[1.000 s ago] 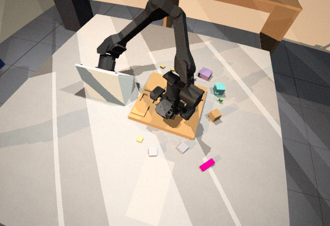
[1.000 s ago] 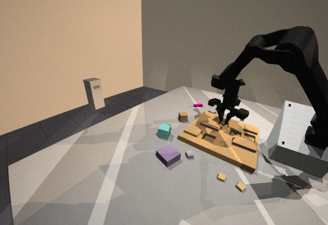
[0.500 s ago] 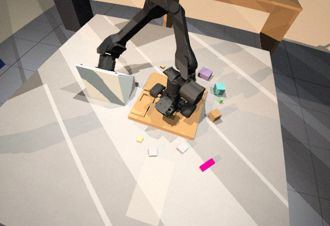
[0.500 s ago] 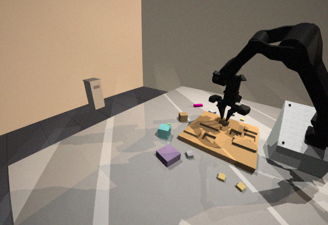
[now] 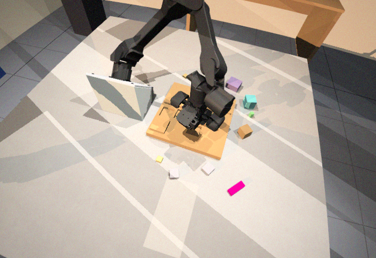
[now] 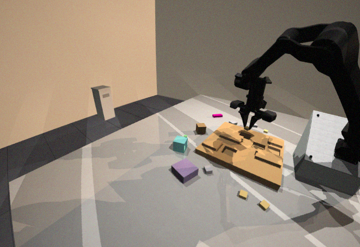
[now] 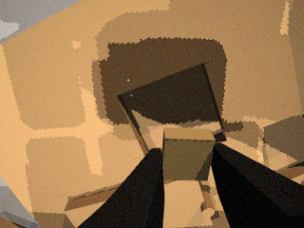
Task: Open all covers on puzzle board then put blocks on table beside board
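The tan wooden puzzle board lies in the middle of the table. My gripper is shut on a small tan block and holds it just above an open square well near the board's far edge. In the top view the hand hides the block. Other wells and raised covers show on the board in the exterior view; I cannot tell each cover's position.
Beside the board lie a purple block, a teal cube, a brown cube, a magenta bar and several small pieces. The arm's base box stands next to the board.
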Motion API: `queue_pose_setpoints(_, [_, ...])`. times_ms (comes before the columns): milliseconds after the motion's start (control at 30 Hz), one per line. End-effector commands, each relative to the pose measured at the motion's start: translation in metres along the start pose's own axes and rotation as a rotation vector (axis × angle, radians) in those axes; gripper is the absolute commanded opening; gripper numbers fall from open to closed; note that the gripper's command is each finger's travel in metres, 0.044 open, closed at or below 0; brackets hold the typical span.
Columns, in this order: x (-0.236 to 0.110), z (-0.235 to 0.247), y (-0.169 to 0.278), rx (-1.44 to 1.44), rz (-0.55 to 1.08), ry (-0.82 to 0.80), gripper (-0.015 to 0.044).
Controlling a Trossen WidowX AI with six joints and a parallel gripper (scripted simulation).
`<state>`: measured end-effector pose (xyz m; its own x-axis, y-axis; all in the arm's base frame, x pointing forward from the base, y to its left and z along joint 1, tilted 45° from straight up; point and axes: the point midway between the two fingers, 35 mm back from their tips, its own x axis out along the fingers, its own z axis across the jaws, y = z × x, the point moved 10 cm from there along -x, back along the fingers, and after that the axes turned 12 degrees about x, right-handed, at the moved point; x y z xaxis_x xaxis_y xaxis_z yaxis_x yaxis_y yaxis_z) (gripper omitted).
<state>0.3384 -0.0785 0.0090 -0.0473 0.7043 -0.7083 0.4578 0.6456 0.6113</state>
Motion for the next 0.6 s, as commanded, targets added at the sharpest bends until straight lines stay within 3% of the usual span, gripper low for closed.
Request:
queue_pose_setpoints(0, [-0.010,0.001,0.001,-0.007,-0.005,-0.004,0.0080])
queue_pose_setpoints(567, [-0.050,0.001,0.001,-0.007,-0.006,-0.004,0.0080])
